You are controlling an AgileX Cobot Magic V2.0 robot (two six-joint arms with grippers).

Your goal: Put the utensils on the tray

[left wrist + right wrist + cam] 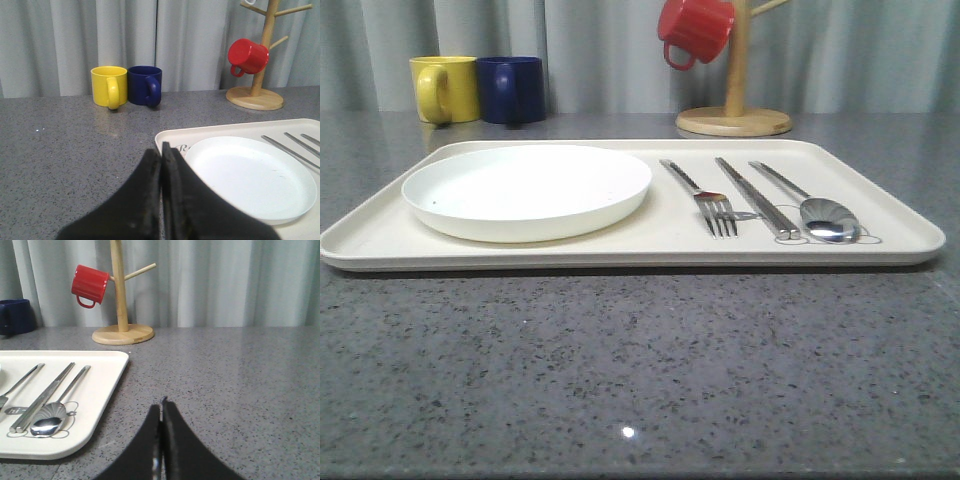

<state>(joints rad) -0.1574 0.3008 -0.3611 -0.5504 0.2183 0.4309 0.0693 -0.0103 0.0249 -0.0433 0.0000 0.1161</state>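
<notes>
The cream tray [650,250] lies across the middle of the grey table. On its right half lie a fork [705,200], a pair of chopsticks [757,198] and a spoon [810,205], side by side. In the right wrist view the chopsticks [42,397] and spoon [55,412] rest on the tray [107,385]. My left gripper [161,155] is shut and empty, near the tray's left corner [167,137]. My right gripper [161,405] is shut and empty over bare table, to the right of the tray.
A round white plate [525,190] fills the tray's left half. A yellow mug [445,88] and a blue mug [512,88] stand at the back left. A wooden mug tree [734,118] with a red mug [695,30] stands at the back.
</notes>
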